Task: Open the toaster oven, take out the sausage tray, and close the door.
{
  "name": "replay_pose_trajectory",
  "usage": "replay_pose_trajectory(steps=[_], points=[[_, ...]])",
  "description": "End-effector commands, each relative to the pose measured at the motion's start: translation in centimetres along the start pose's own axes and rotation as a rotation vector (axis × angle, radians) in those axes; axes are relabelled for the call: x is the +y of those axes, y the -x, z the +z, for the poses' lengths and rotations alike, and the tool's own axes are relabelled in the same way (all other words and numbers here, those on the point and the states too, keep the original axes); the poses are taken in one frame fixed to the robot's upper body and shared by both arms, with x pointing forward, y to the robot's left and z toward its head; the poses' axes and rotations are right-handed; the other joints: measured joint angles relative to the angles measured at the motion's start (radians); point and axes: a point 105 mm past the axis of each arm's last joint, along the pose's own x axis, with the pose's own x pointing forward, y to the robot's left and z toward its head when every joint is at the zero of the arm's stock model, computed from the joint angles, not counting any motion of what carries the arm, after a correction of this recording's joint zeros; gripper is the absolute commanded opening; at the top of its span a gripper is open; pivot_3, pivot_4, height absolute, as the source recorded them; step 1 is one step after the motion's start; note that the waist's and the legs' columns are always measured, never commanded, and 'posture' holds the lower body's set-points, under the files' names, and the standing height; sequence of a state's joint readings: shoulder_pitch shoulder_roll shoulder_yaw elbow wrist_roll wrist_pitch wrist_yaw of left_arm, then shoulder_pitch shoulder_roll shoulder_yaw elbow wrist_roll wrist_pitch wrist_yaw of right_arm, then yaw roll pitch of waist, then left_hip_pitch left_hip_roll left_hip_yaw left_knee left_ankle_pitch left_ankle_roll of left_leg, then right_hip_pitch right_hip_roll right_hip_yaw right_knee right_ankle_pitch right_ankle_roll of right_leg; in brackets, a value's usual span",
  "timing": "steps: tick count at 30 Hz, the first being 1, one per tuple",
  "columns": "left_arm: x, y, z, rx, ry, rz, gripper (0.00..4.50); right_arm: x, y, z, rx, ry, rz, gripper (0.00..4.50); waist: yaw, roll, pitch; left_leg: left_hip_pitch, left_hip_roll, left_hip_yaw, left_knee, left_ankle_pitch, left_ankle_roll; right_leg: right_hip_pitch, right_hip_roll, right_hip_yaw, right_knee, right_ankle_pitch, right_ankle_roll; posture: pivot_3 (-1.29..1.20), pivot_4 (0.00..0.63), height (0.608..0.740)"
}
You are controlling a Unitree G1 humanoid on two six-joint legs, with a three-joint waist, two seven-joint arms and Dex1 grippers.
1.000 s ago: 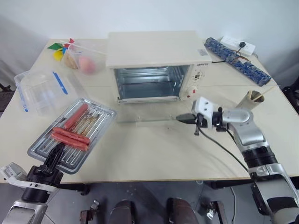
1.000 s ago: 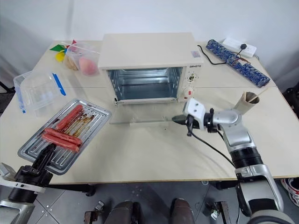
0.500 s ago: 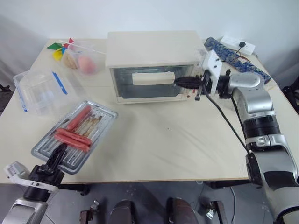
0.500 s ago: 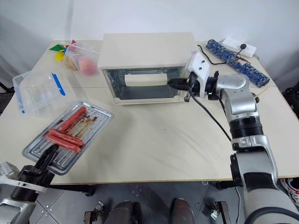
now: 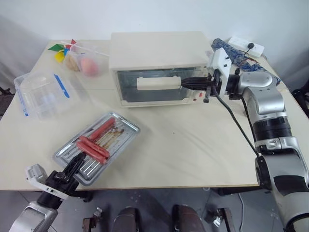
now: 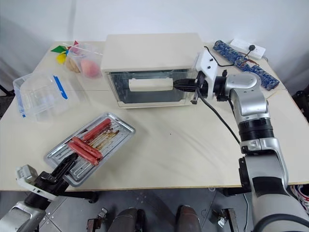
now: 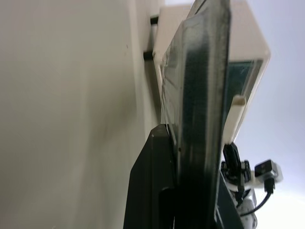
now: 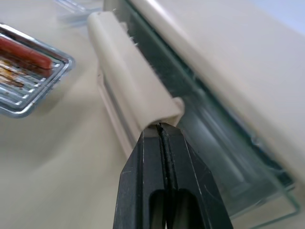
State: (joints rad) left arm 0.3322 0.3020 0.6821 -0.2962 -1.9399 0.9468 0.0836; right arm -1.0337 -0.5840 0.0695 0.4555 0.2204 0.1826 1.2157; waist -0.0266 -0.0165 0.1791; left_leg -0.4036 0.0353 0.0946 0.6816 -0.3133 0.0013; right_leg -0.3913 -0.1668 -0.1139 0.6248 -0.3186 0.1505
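Observation:
The cream-white toaster oven stands at the back centre of the table. Its glass door is up against the front, and the bar handle runs across it. My right gripper is shut and empty, its tips pressed on the handle's right end. The silver sausage tray with three reddish sausages is at the table's front left. My left gripper is shut on the tray's near edge. In the left wrist view the tray shows edge-on between the black fingers.
A clear plastic box with blue clips sits at the left. A container of food and coloured paper bits are at the back left. A blue patterned roll and a power strip lie at the back right.
The door, lying open flat a second ago, has been pushed up by my right gripper and now stands closed. The tray has shifted right along the table's front in my left gripper.

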Motion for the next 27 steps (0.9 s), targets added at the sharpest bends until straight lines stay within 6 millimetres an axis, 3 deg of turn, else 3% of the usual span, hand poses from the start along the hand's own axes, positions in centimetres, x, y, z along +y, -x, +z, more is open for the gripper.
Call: replay_pose_trajectory(steps=[1, 8, 15, 22, 26, 27], points=[[-1.5, -1.0, -0.5, 0.093, -0.019, -0.076, 0.00, 1.3, 1.6, 2.4, -0.042, 0.047, 0.047, 0.04, 0.001, 0.000, 0.000, 0.000, 0.000, 0.000, 0.000, 0.000, 0.000, 0.000, 0.000, 0.000, 0.000, 0.000, 0.000, 0.00, 0.150, 0.740], [-2.3, -3.6, -0.9, 0.252, -0.048, -0.119, 0.00, 3.9, 2.4, 0.7, 0.011, 0.017, 0.038, 0.04, 0.003, 0.000, 0.000, 0.000, 0.000, -0.001, 0.000, 0.000, 0.000, 0.000, 0.000, 0.000, 0.001, 0.000, 0.000, 0.00, 0.150, 0.740], [-2.7, -5.2, -1.0, 0.322, -0.040, -0.150, 0.00, 2.1, 1.8, 1.4, -0.035, 0.021, -0.075, 0.04, -0.001, 0.000, 0.000, 0.000, 0.000, 0.001, -0.001, 0.000, 0.000, -0.001, 0.000, 0.001, 0.001, 0.000, 0.000, 0.00, 0.150, 0.740], [-2.9, -5.9, -2.9, 0.487, -0.024, -0.171, 0.00, 5.8, 3.6, 0.3, 0.029, -0.029, 0.064, 0.04, 0.021, 0.000, 0.000, 0.000, -0.001, 0.000, -0.001, 0.000, 0.000, 0.000, 0.000, 0.000, 0.001, 0.000, 0.001, 0.00, 0.150, 0.740], [-3.1, -7.4, -3.7, 0.592, -0.012, -0.173, 0.00, 8.4, 5.4, -1.5, 0.089, -0.055, 0.145, 1.16, 0.038, 0.000, 0.000, 0.000, -0.002, 0.000, 0.000, 0.000, 0.000, 0.000, 0.000, 0.001, 0.001, 0.000, 0.001, 0.00, 0.150, 0.740], [-3.1, -7.8, -3.8, 0.612, -0.009, -0.173, 0.00, 8.8, 5.8, -1.8, 0.094, -0.066, 0.155, 1.61, 0.039, 0.000, 0.000, 0.000, -0.002, 0.000, 0.000, 0.000, 0.000, 0.001, 0.000, 0.001, 0.000, 0.000, 0.001, 0.00, 0.150, 0.740]])
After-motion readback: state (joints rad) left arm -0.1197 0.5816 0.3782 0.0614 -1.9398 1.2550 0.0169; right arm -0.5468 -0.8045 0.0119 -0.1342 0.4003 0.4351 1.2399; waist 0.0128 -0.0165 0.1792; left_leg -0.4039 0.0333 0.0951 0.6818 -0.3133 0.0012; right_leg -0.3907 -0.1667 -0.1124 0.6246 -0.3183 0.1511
